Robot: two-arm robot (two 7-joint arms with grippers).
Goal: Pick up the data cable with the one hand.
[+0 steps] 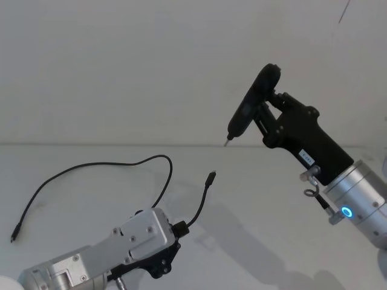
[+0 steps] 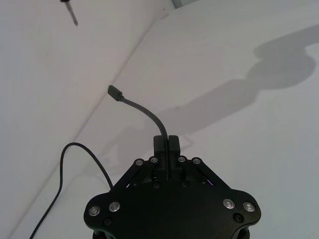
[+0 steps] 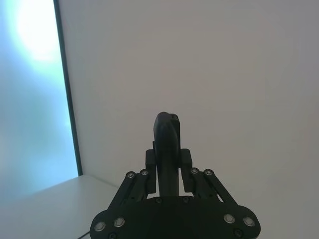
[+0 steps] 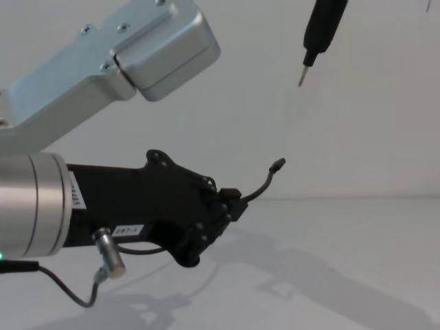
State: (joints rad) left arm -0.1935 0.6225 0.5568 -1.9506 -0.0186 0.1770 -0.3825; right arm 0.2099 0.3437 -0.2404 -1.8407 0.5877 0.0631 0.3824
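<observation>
The data cable is thin and black, and most of its length lies looped across the white table. My left gripper, the one hand, is shut on it a short way behind its plug. The short free end curves up from the fingers, and the small black plug hangs in the air above the table. The left wrist view shows the fingers pinched around the cable. In the chest view the left gripper holds the plug end clear of the surface. My right gripper is raised at the right, shut on a pen-shaped tool.
The tool's metal tip points down, above and to the right of the plug. The cable's far plug rests on the table at the left. A plain wall stands behind the table.
</observation>
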